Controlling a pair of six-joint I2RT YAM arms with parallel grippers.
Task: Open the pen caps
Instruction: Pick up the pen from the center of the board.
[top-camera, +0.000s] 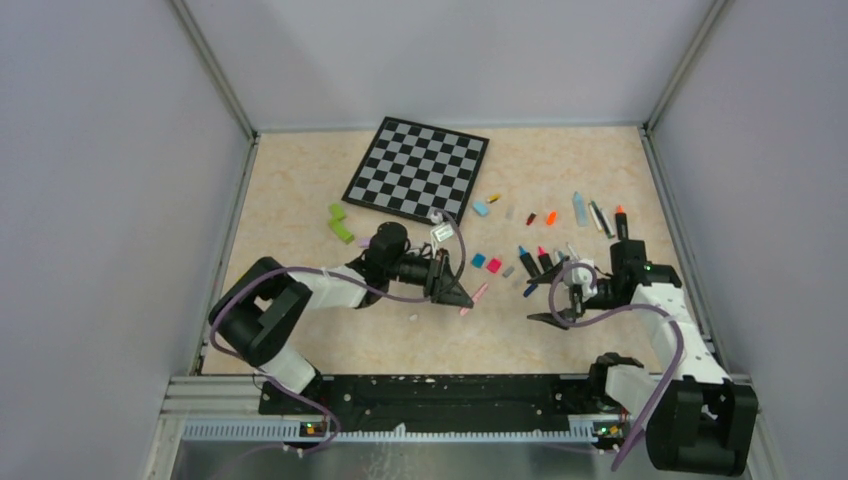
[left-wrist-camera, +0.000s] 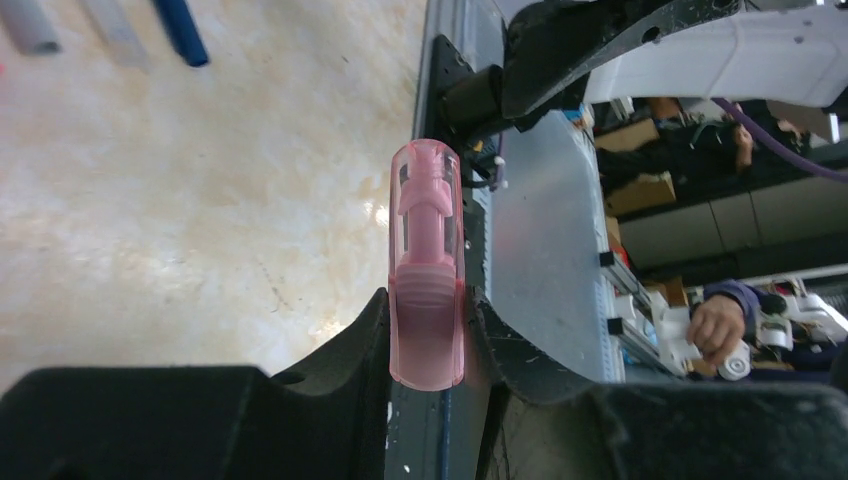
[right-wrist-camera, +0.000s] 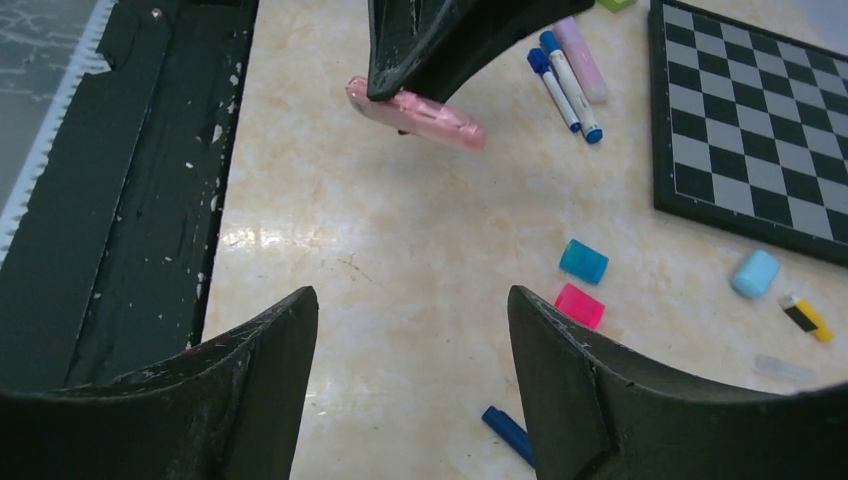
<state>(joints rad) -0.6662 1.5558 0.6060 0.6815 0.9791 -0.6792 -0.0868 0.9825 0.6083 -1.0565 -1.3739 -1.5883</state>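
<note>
My left gripper (top-camera: 458, 293) is shut on a pink pen (top-camera: 474, 298) and holds it above the table near the middle. In the left wrist view the pen (left-wrist-camera: 427, 330) stands between the jaws (left-wrist-camera: 427, 318), its clear pink cap (left-wrist-camera: 426, 205) pointing away. My right gripper (top-camera: 552, 306) is open and empty, facing the left one; its jaws (right-wrist-camera: 410, 298) stand wide apart over bare table. The pink pen (right-wrist-camera: 415, 112) shows ahead of them. Loose caps lie nearby: cyan (right-wrist-camera: 583, 261), pink (right-wrist-camera: 580, 305) and blue (right-wrist-camera: 508, 433).
A checkered board (top-camera: 418, 167) lies at the back. Green pieces (top-camera: 340, 222) lie to its left. Several pens (top-camera: 537, 262) and caps (top-camera: 551, 216) lie scattered at the right, more pens (top-camera: 600, 217) further back. Two blue-capped pens (right-wrist-camera: 565, 75) lie beyond the left gripper.
</note>
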